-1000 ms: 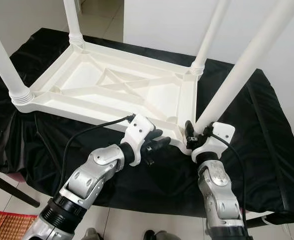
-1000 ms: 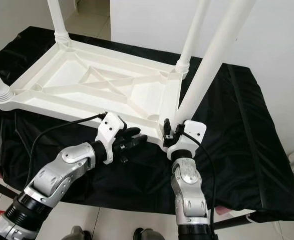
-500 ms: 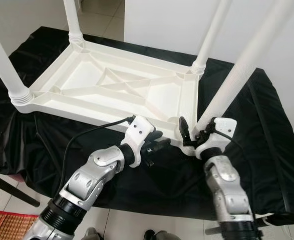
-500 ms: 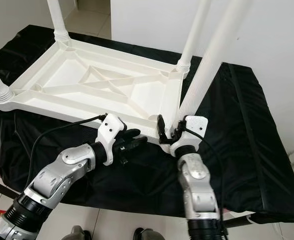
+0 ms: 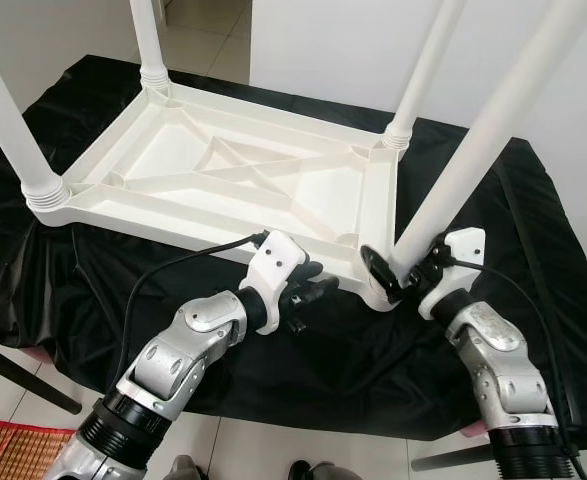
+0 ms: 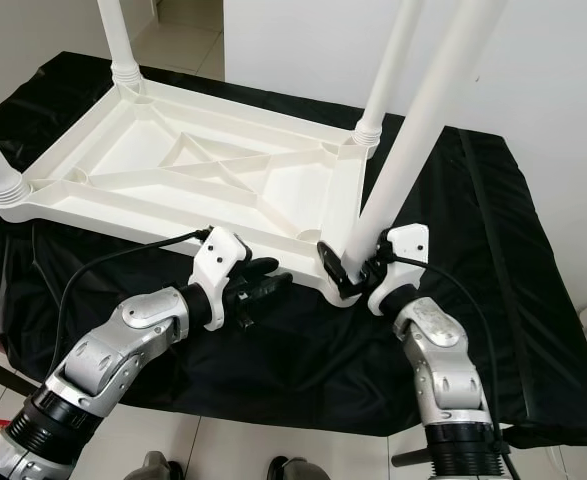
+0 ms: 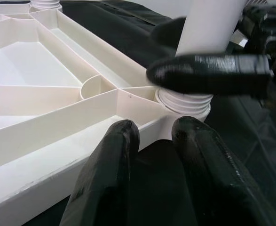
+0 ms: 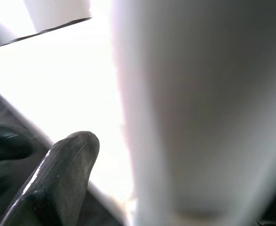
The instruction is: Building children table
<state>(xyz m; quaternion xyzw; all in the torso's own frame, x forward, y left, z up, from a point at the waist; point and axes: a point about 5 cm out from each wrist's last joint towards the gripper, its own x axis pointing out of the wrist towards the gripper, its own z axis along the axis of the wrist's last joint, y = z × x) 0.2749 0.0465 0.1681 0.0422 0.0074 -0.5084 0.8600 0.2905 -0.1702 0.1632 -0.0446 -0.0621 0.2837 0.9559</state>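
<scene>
The right arm reaches up from the near edge of the black cloth point(image 5: 533, 240), elbow low and forearm angled in toward the left, so that the right gripper point(image 5: 405, 272) meets the foot of the near right leg point(image 5: 493, 120). The left arm comes in from the near left, bent at the elbow, its forearm lying low over the cloth with the left gripper point(image 5: 318, 290) pointed at the same corner.

The white children's table point(image 5: 223, 170) lies upside down on the cloth-covered surface, its ribbed underside facing up and its four legs standing upward from the corners. The near right leg rises at a slant from its ribbed socket point(image 7: 185, 100) at the table's near right corner, which sits close to the near edge of the surface.

The right gripper is spread around the base of this leg just above the socket, one black finger point(image 5: 378, 268) on the leg's left side and the other behind it; the fingers are not closed on the leg. The left gripper's two fingers point(image 7: 109, 174) lie nearly together with a narrow gap, holding nothing, their tips just beside the near rim of the table point(image 7: 58, 160) below the socket, and it is unclear whether they touch it.
</scene>
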